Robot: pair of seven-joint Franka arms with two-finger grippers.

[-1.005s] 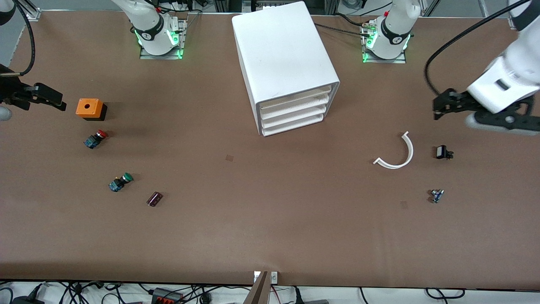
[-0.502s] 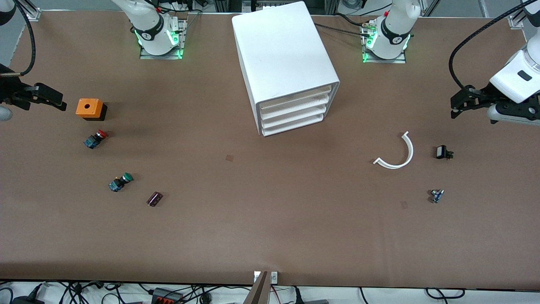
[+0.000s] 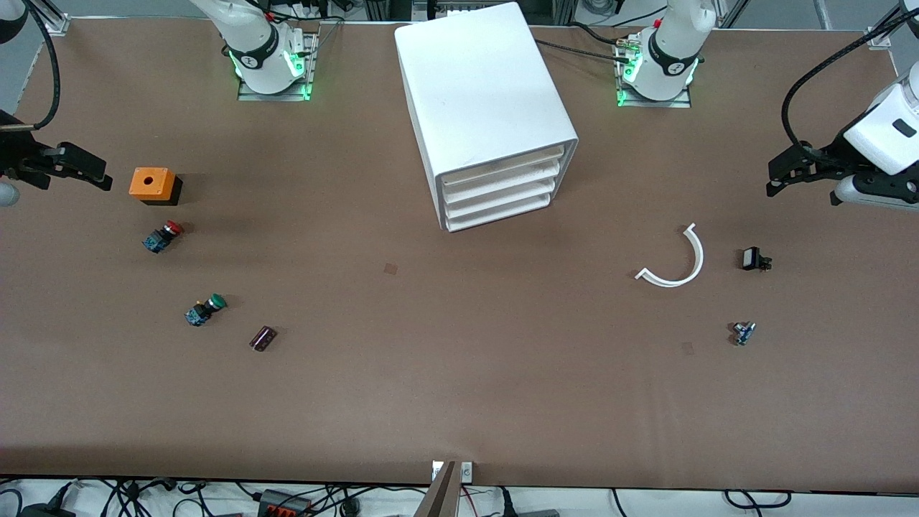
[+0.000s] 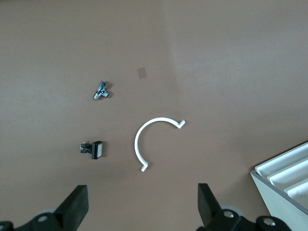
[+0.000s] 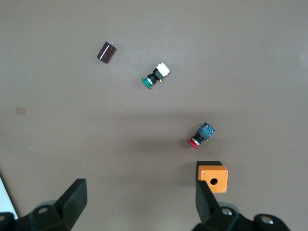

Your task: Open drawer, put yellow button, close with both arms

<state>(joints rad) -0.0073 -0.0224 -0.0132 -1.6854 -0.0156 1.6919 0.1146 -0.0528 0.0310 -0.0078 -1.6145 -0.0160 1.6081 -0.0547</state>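
Note:
The white cabinet (image 3: 488, 108) stands mid-table with all four white drawers (image 3: 499, 190) pushed in; its corner shows in the left wrist view (image 4: 288, 178). No yellow button shows in any view. My left gripper (image 3: 775, 178) is open and empty in the air over the left arm's end of the table; in the left wrist view (image 4: 143, 211) its jaws stand wide apart over bare table. My right gripper (image 3: 104, 176) is open and empty over the right arm's end, beside an orange box (image 3: 152, 184); it shows in the right wrist view (image 5: 139, 207) too.
A red-capped button (image 3: 163, 235), a green-capped button (image 3: 204, 309) and a dark cylinder (image 3: 263, 337) lie near the right arm's end. A white curved piece (image 3: 697, 246), a small black part (image 3: 754, 259) and a small metal part (image 3: 743, 332) lie near the left arm's end.
My left arm has drawn back toward its end of the table, its gripper still open. The right arm has not moved. The drawers stay shut.

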